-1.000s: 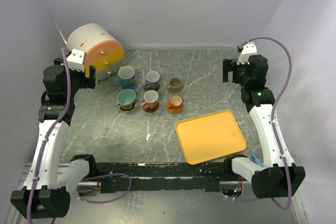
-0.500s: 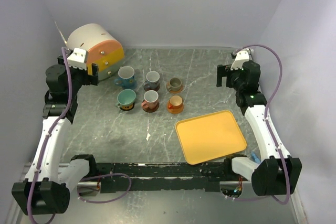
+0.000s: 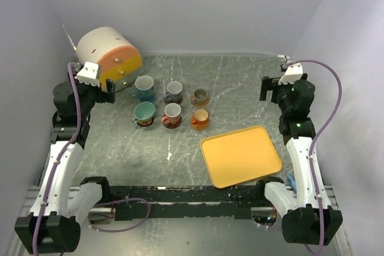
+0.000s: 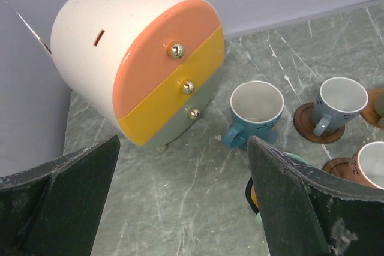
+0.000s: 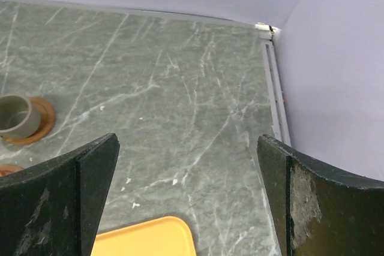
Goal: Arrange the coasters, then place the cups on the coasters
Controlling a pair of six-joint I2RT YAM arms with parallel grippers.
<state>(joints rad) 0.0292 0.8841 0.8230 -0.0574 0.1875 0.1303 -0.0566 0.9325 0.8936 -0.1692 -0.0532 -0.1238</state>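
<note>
Six cups, each on its own coaster, sit in a two-by-three block off the far-left corner of the yellow tray (image 3: 240,157), clear of it.
- Row nearer the tray: teal cup (image 3: 144,111), reddish cup (image 3: 172,111), orange cup (image 3: 200,116).
- Row farther from it: blue cup (image 3: 144,85), grey cup (image 3: 174,90), olive cup (image 3: 200,95).

All are upright, three have white insides, and we see nothing in them. The coasters show only as thin rims under the bases, e.g. the brown coaster (image 4: 303,123) under the grey cup and the orange coaster (image 5: 43,123) under the olive one.

Over the last second the cups and coasters don't move; only the arms do. The right arm swings away from the block, out past the tray's far-right corner. The left arm drops back a little. We read this as the task being done and the arms backing off.

The left gripper (image 4: 183,148) has its jaws spread wide with nothing between them. It hangs beyond the blue cup on the side away from the tray, facing the drawer box (image 4: 138,58). The right gripper (image 5: 187,148) is also spread wide and empty, over bare table (image 3: 240,82) beyond the tray's far edge.
</note>
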